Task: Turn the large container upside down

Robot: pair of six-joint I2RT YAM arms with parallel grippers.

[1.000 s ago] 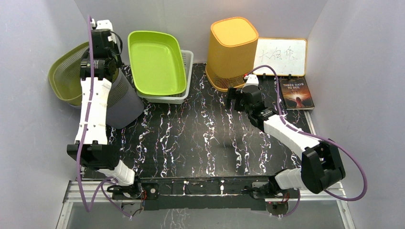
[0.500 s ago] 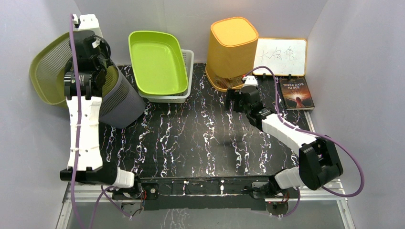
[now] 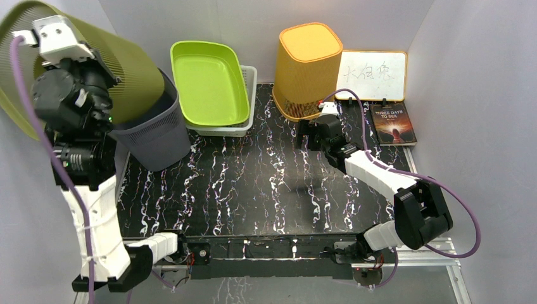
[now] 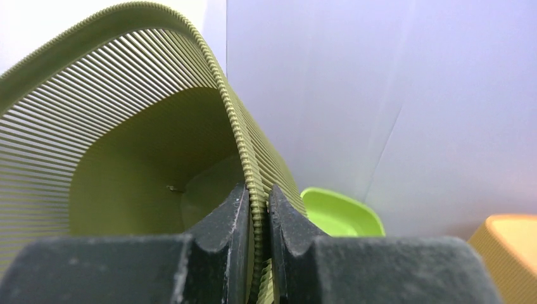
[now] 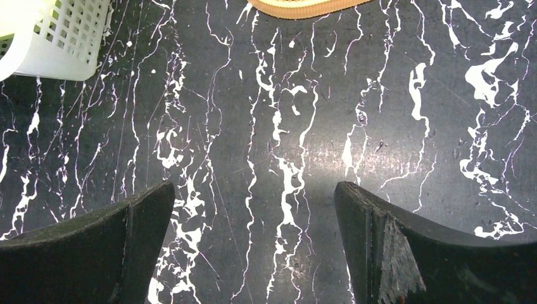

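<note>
Left gripper (image 4: 258, 197) is pinched on the rim of the olive basket (image 3: 130, 63), with the wall between both fingers. The basket is raised off the bench (image 3: 253, 190), tilted, over the far-left corner. Its lower end is at the mouth of the grey bin (image 3: 158, 139); contact unclear. Right gripper (image 5: 253, 193) is spread wide and holds nothing, low over the bench near the orange bin (image 3: 308, 69) at the far edge.

White arms (image 3: 98, 215) with black joints (purple cables (image 3: 345, 92) alongside).
</note>
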